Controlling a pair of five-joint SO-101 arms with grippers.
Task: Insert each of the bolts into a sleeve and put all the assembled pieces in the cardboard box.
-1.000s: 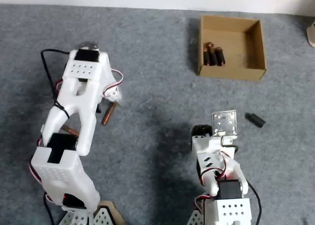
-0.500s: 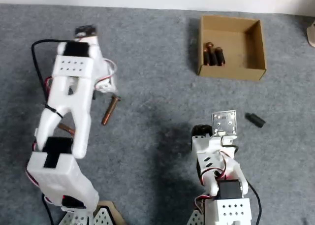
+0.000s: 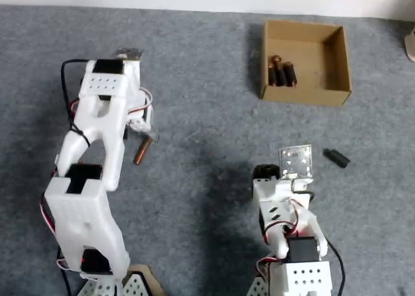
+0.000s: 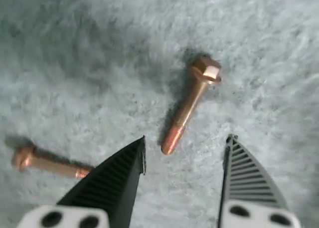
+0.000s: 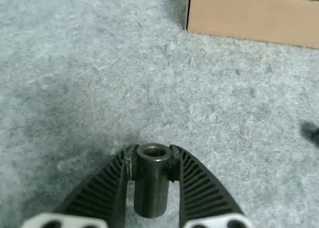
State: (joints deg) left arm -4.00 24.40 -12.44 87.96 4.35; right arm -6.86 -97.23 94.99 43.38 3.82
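Over on the left, the left arm [image 3: 97, 153] stretches out across the grey carpet [image 3: 207, 114]. The left gripper [image 4: 186, 138] hangs above the floor with its fingers [image 4: 117, 180] spread wide and nothing between them. A copper bolt [image 4: 189, 106] lies flat on the carpet just ahead of that gap. Its threaded end points back toward the opening and sits closer to one fingertip than the other, and its hex head is farther out. It lies at a slant and touches neither finger. From the high view, that bolt pokes out from beside the gripper's tip. A second bolt [image 4: 47, 162] lies off to the side, outside the fingers and well apart from the first.

Moving to the middle, the right arm [image 3: 288, 238] is folded low and close to its base. The right gripper [image 5: 152, 150] is clamped on a dark sleeve [image 5: 151, 180]. The sleeve stands upright with its open bore facing up, pinched on both sides by the ribbed fingers [image 5: 107, 188], and its rim is level with the fingertips.

Farther right and toward the back sits the cardboard box [image 3: 337, 56]. Assembled pieces [image 3: 281, 72] are lined up side by side against its wall. Further right, a loose sleeve [image 3: 336, 157] lies on its side on the carpet, just beside the right arm's tip and well short of the box.
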